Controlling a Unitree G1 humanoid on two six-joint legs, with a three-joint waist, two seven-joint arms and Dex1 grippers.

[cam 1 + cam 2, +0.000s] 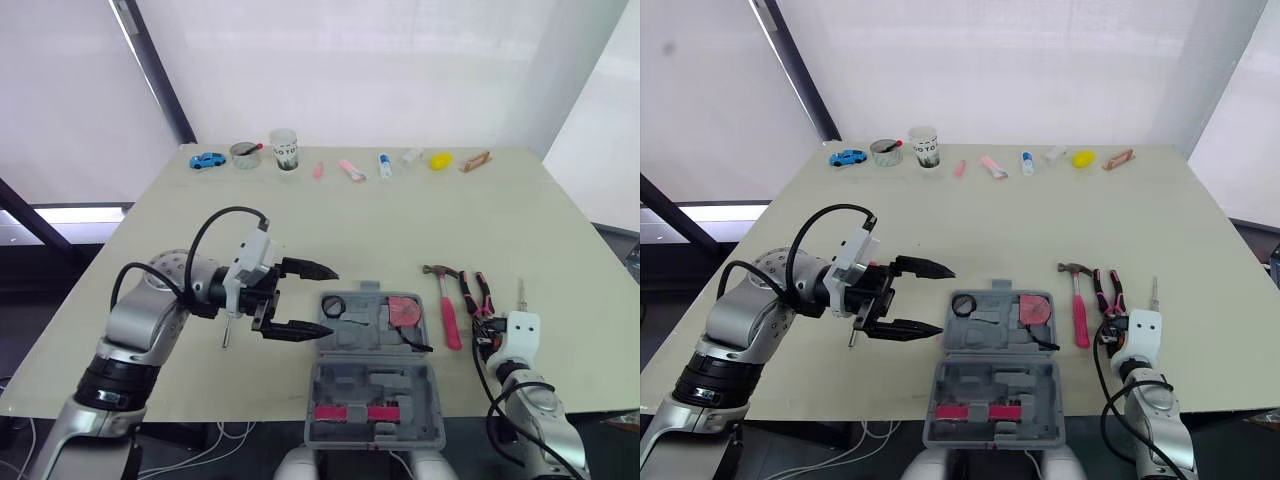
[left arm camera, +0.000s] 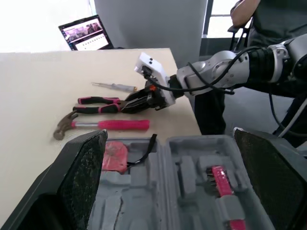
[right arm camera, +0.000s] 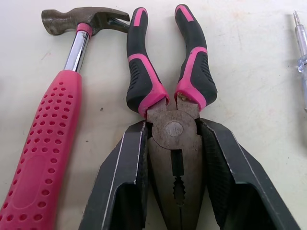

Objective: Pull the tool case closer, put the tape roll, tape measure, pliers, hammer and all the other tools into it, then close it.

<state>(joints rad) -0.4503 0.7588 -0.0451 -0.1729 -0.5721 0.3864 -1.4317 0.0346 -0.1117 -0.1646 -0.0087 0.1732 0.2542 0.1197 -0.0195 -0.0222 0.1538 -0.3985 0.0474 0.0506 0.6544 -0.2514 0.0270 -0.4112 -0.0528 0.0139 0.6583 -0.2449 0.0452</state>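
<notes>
I log the grey plastic tool case [image 1: 375, 400] open at the near worktop [image 1: 400, 220] edge, black tape roll [image 1: 334, 306] and red tape measure [image 1: 404, 310] stowed, pink-handled pliers [image 3: 170, 91] pinched by my right hand [image 3: 171, 129], pink-handled hammer [image 1: 449, 305] and slim screwdriver [image 1: 520, 292] outstanding, left hand [image 1: 331, 300] spread and empty.

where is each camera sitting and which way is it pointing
Eye views: on the head, looking forward and down over the table and open tool case; both arms show.
Left wrist view: on the left arm, looking across the case toward the right gripper; the left gripper's open fingers frame it.
Right wrist view: on the right arm, looking down at the pliers and hammer; its fingers press the pliers' head.
Shared: all views show pliers and hammer.
</notes>
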